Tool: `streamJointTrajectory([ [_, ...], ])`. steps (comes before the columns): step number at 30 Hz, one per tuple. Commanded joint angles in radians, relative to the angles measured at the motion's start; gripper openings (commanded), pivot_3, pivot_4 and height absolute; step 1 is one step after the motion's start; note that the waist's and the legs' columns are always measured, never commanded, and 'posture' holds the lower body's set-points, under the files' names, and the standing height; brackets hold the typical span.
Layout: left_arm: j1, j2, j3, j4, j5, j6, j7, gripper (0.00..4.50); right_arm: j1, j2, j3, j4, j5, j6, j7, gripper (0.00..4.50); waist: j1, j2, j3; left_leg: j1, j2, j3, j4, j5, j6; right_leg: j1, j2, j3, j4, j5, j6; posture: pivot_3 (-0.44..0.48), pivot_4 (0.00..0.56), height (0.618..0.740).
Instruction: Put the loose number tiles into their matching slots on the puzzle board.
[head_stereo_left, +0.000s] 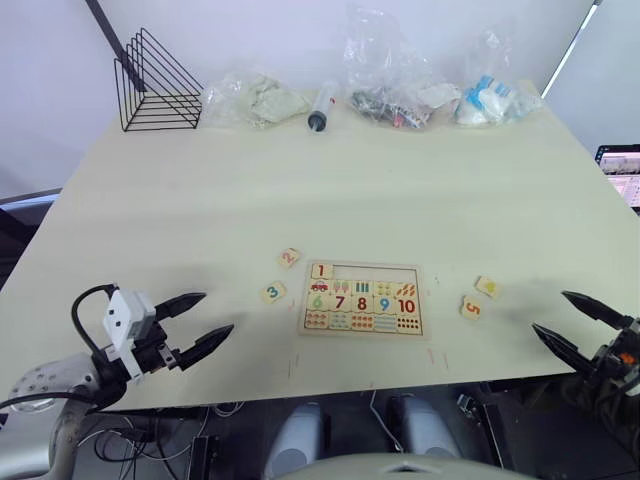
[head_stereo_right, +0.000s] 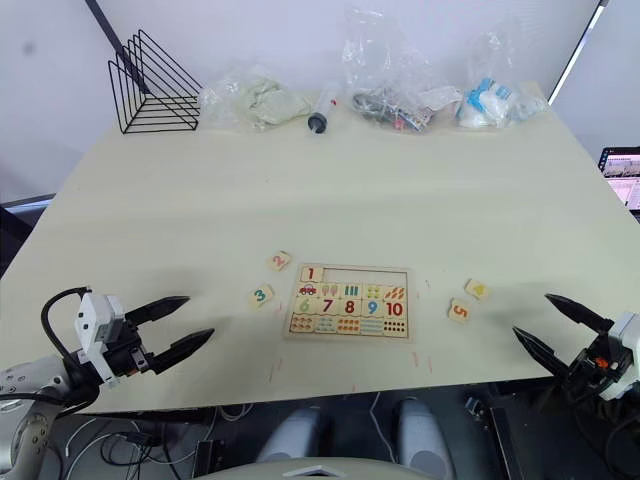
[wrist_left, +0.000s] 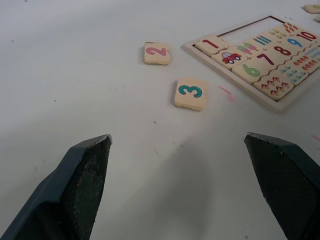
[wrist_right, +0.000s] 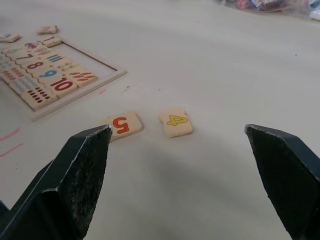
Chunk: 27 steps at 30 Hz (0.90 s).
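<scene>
The flat rectangular pale-wood puzzle board (head_stereo_left: 362, 298) lies near the front edge of the cream worktop (head_stereo_left: 330, 190), printed with coloured numbers 6 to 10, small pictures and dot squares. In its top row, the pale-wood tile with a red 1 (head_stereo_left: 321, 270) already sits in the leftmost slot; the other four square recesses (head_stereo_left: 378, 271) are bare.

Four small pale-wood tiles lie loose on the worktop. Left of the board are the tile with a pink 2 (head_stereo_left: 289, 257) and, nearer the front, the tile with a teal 3 (head_stereo_left: 273, 292). To the board's right lie the tile with a yellow 4 (head_stereo_left: 487, 286) and the tile with an orange 5 (head_stereo_left: 471, 307), just beside each other (not touching).

The left gripper (head_stereo_left: 205, 322) hovers at the front left, its black fingers spread wide and holding nothing. The right gripper (head_stereo_left: 565, 320) hangs at the front right, fingers likewise apart and empty.

Along the far edge stand a black wire rack (head_stereo_left: 155, 82), several clear plastic bags (head_stereo_left: 400, 80) and a syringe (head_stereo_left: 321, 107).
</scene>
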Motion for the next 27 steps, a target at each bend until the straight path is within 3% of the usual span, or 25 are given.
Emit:
streamJointTrajectory([
  [1, 0.011, 0.003, 0.037, -0.038, -0.018, -0.02, 0.003, 4.48, 0.01, -0.002, -0.041, -0.033, 0.024, -0.003, 0.0, 4.5, -0.001, 0.0, 0.0, 0.0, 0.0, 0.0, 0.0, 0.0, 0.0, 0.0, 0.0, 0.0, 0.0, 0.0, 0.0, 0.0, 0.15, 0.74],
  [27, -0.044, 0.013, -0.008, 0.044, 0.009, -0.076, -0.021, 4.48, -0.004, -0.02, -0.044, -0.015, 0.024, -0.018, 0.017, 4.5, -0.001, 0.0, 0.0, 0.0, 0.0, 0.0, 0.0, 0.0, 0.0, 0.0, 0.0, 0.0, 0.0, 0.0, 0.0, 0.0, 0.15, 0.74],
])
